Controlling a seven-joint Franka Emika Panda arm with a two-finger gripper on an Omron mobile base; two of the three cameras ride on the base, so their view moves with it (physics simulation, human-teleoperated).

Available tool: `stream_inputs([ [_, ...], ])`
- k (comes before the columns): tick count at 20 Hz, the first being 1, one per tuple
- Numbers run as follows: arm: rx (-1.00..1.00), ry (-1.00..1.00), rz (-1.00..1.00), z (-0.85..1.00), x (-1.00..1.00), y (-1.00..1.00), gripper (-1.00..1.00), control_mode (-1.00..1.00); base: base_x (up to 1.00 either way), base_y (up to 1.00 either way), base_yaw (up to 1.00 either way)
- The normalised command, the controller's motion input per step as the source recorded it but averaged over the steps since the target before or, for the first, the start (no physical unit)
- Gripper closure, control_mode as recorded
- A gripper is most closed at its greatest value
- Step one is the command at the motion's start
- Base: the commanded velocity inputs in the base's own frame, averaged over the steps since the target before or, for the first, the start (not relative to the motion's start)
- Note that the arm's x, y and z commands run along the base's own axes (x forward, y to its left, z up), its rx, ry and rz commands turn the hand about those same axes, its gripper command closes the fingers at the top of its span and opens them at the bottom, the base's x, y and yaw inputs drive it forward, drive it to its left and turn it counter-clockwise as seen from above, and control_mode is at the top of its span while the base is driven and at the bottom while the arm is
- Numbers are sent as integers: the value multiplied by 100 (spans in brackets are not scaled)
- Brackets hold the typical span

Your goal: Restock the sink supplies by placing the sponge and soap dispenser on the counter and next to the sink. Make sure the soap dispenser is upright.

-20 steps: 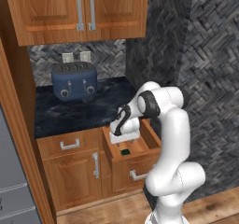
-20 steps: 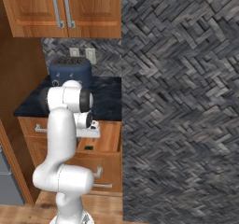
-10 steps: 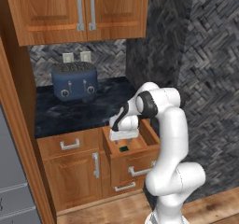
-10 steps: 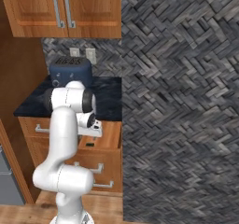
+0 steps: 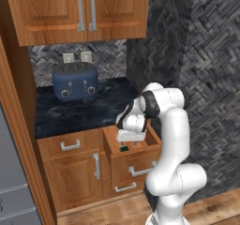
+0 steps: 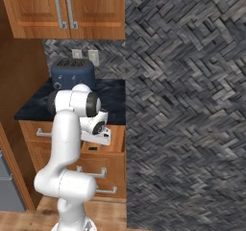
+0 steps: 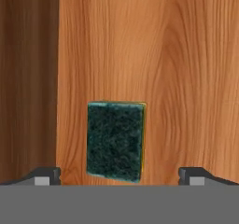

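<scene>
Reaching into the open drawer [image 5: 133, 150], the gripper [image 7: 119, 178] is hanging over the sponge [image 7: 115, 141], jaws apart at four and eight o'clock; next, probably descending, then closing.

Kitchen corner in warm wood and dark stone
Oak wall cabinets [image 5: 77, 13] are hanging above a herringbone backsplash [image 5: 112, 55]; a blue toaster [image 5: 75, 82] is sitting beneath; wooden floor [image 5: 117, 210] is running below

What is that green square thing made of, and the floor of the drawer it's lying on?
The small dark green square sponge looks like rough scrubby fibre, speckled and matte, with a yellow, probably foam, edge. The orange-brown drawer floor looks like smooth wood, showing wavy grain lines.
</scene>
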Motion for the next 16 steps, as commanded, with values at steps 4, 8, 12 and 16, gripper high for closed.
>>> stream_inputs([
  [4,1,0,0,-21,-5,27,-100,-100,0,0,0],
  [8,0,0,0,-3,10,37,-100,-100,0,0,0],
  [12,0,1,0,0,21,6,-100,-100,0,0,0],
  [16,2,1,0,-2,0,-16,-100,-100,0,0,0],
])
